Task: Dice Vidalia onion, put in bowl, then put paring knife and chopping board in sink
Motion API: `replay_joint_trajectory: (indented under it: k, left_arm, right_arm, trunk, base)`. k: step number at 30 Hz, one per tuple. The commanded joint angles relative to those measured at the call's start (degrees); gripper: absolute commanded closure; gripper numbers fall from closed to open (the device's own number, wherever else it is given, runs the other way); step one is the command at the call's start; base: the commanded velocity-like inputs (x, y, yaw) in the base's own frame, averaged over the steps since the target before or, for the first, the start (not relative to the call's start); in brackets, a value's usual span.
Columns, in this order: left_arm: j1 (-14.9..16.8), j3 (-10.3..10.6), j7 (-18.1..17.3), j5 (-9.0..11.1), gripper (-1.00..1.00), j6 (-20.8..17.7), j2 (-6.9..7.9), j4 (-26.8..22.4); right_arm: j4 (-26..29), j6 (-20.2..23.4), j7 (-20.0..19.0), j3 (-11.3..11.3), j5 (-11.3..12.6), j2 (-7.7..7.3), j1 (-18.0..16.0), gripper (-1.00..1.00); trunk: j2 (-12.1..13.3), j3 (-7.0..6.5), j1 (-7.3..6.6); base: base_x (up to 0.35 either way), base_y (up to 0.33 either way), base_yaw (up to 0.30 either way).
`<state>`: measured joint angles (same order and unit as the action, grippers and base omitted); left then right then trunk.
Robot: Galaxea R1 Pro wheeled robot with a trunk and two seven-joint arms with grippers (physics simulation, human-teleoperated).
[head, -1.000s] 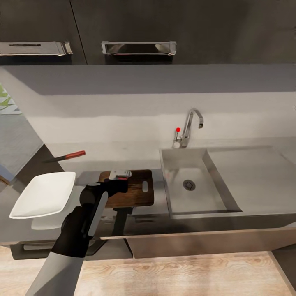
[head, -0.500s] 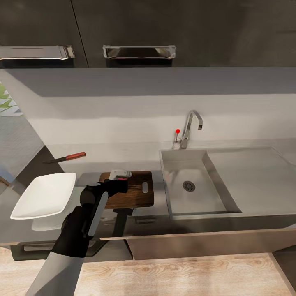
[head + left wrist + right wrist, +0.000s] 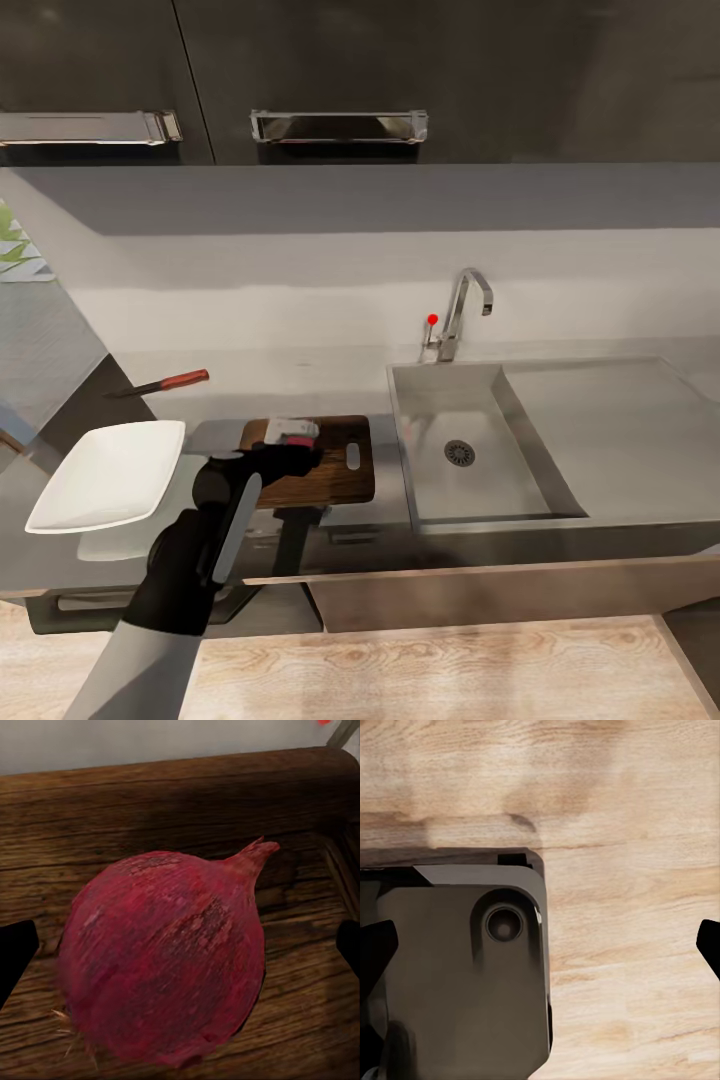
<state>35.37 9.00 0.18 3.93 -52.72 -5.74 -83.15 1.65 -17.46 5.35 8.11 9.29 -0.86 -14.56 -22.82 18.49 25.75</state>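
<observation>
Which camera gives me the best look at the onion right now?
The left wrist view: the onion sits large and whole, dark red-skinned, on the chopping board, between the open left gripper's fingertips. In the head view that gripper largely hides it. The right wrist view faces wooden floor and a dark part of the robot.

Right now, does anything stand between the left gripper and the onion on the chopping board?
Nothing visible does. The onion lies on the chopping board, squarely between the open fingers of the left gripper, with bare wood on either side.
</observation>
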Motion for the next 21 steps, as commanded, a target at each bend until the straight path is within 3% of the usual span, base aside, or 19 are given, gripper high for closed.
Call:
replay_joint_trajectory:
  k: [1, 21]
  left_arm:
    - [-0.04, -0.03, 0.12, 0.37, -1.00, -0.28, -0.01, -0.05]
    - [-0.39, -0.20, 0.17, 0.29, -1.00, -0.36, -0.04, -2.21]
  right_arm:
    - [-0.02, -0.17, 0.10, 0.50, 0.55, 0.01, -0.03, -1.00]
    - [-0.03, -0.12, 0.10, 0.50, 0.64, 0.16, -0.03, -1.00]
  trunk:
    - [-0.10, 0.09, 0.03]
    - [-0.10, -0.42, 0.03]
  base:
    - [0.000, 0.000, 0.000]
    - [0.000, 0.000, 0.000]
